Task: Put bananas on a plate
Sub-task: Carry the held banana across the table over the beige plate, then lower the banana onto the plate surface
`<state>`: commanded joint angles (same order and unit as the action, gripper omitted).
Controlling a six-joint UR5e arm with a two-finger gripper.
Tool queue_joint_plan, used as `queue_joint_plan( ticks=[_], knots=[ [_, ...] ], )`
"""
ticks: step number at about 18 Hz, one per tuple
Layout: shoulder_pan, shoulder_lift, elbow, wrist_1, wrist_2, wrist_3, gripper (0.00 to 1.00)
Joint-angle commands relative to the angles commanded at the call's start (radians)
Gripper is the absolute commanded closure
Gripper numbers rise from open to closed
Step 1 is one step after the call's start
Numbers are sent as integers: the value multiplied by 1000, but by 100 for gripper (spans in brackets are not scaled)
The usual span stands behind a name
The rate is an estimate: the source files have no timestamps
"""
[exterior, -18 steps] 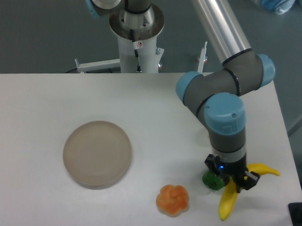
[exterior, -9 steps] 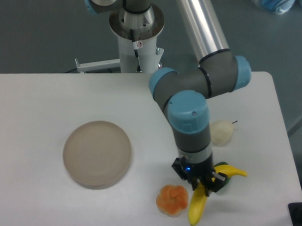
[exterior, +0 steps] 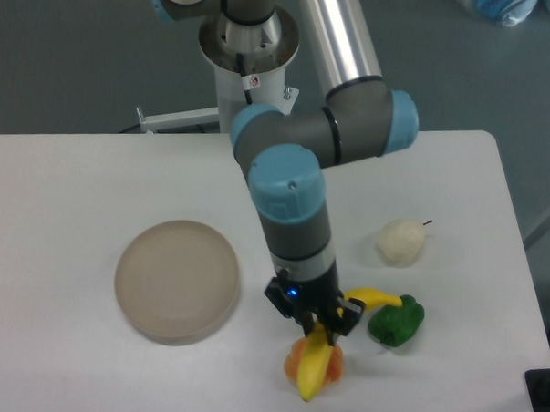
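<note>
The pincer (exterior: 313,324) was clamped on the banana (exterior: 315,370) about midway along its length, holding it above the tabletop (exterior: 75,179) near the front edge. The banana's lower end pointed down towards the front edge and overlapped the orange lobed fruit (exterior: 295,364) in the camera's view; its other end stuck out to the right, towards the green pepper (exterior: 397,323). Whether the banana touched the orange fruit could not be told. The pepper lay just to the right of the pincer, and a pale cream fruit with a thin stalk (exterior: 400,242) sat beyond it, nearer the right edge. The plate (exterior: 177,280) lay bare to the left of the pincer, in the left half of the tabletop.
</note>
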<state>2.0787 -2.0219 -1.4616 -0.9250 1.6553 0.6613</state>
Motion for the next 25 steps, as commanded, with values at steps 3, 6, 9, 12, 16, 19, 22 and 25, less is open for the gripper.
queue_joint_plan(
  ticks=[3, 6, 9, 12, 16, 19, 22, 25],
  knots=[
    [-37, 47, -83, 0, -14, -61, 76],
    [-91, 97, -170, 2, -46, -140, 76],
    [-155, 104, -246, 11, -45, -198, 76],
    [-207, 80, -264, 14, -42, -256, 76],
    [-252, 65, -295, 17, -38, -284, 76],
    [-267, 34, -309, 28, -31, -272, 76],
    [-269, 28, -310, 49, -29, -250, 76],
    [-281, 9, -315, 51, -28, -249, 76]
  ],
)
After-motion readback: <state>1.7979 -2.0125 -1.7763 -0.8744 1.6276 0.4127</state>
